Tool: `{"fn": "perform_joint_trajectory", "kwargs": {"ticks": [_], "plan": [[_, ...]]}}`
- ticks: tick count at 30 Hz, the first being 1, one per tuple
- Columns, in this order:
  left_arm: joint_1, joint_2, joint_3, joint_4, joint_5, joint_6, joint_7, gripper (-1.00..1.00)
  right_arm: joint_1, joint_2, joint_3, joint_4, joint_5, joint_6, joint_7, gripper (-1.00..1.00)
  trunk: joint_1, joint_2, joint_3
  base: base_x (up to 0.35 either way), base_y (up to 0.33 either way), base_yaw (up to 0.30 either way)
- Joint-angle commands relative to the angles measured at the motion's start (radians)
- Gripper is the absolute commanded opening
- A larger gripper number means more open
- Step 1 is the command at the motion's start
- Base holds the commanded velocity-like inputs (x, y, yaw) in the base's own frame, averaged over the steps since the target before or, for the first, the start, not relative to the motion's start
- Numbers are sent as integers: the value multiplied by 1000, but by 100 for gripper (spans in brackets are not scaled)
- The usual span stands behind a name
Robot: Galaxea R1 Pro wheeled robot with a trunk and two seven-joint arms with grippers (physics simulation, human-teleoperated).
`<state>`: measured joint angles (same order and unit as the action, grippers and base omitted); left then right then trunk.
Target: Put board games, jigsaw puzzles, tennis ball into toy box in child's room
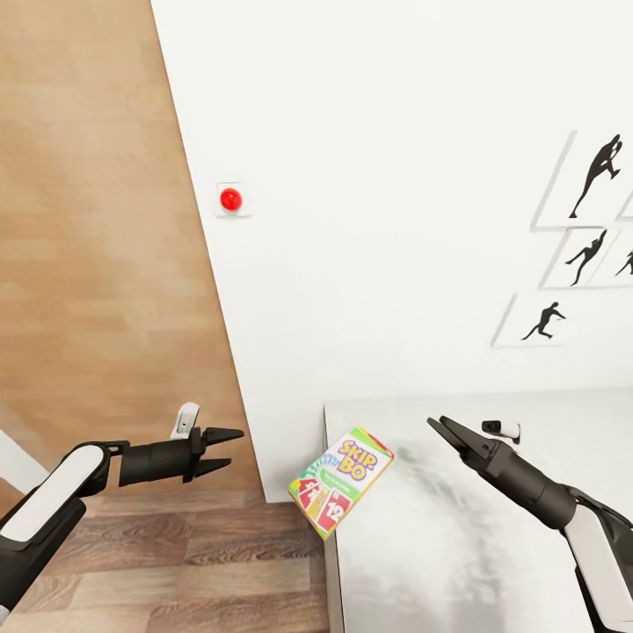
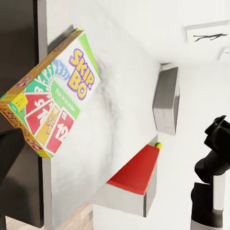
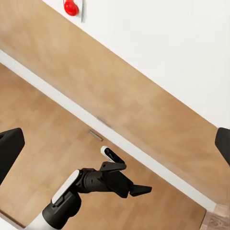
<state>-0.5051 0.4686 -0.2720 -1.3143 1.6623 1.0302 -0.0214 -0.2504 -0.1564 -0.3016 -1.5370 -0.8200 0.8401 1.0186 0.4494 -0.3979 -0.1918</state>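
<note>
The SKIP BO box (image 1: 341, 480) overhangs the table (image 1: 492, 563) edge, tilted; it could tip floorward. Left gripper (image 1: 230, 448) jaws spread, holding nothing. Right gripper (image 1: 445, 430) jaws look spread too.

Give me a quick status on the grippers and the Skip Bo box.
Left gripper open, empty. Right gripper empty, jaws look wide open. Skip Bo box tilted on the table corner, overhanging the edge. Nothing in the way.

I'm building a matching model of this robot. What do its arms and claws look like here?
Both arms have glossy white shell segments joined by black joints and black forearms. The left claw and the right claw are matte black, each with two tapered, pointed fingers. A small white-and-black camera module sits beside each wrist. No cables or markings show.
</note>
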Motion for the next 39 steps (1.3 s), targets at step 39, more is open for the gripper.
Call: {"fn": "perform_joint_trajectory", "kwargs": {"ticks": [39], "plan": [[-1, -19, 3, -10, 1, 2, 6, 100, -1, -1, 4, -2, -2, 12, -4, 100, 93, -170, -77, 1, 0, 0]]}}
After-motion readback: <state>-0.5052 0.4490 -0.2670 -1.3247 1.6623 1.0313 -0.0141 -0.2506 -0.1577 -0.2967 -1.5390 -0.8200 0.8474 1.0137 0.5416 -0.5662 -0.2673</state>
